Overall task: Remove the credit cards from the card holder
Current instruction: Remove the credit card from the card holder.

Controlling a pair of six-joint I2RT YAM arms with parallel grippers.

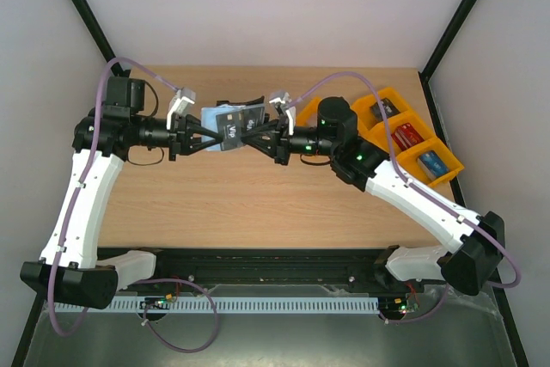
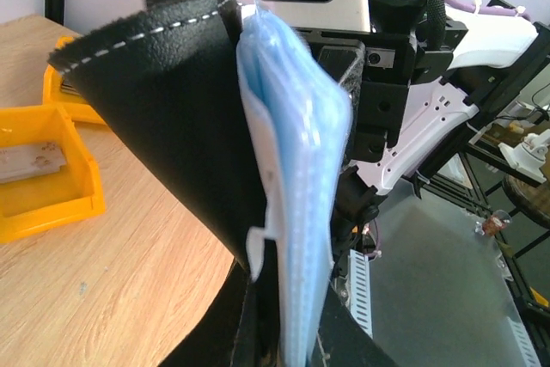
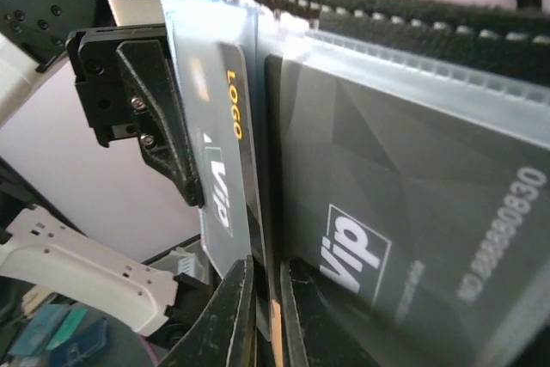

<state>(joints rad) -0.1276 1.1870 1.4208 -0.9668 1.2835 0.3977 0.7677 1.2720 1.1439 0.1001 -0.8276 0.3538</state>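
Above the middle of the table [image 1: 258, 204], my two grippers share the opened card holder [image 1: 230, 119]. My left gripper [image 1: 208, 137] is clamped on its blue-grey pockets [image 2: 296, 212]. My right gripper [image 3: 266, 279] is pinched almost closed on a thin edge inside — card or pocket leaf, I cannot tell. Dark credit cards [image 3: 404, 221] sit in the pockets.

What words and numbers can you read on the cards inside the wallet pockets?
"LOGO": orange letters on the far dark card, in a clear pocket of the card holder.
"Vip": white, lower on that same card.
"Vip": white, on the near dark card.
"888880830", roughly: along that card's right edge, blurred, so not certain.
Cards in the orange trays: too small to read.
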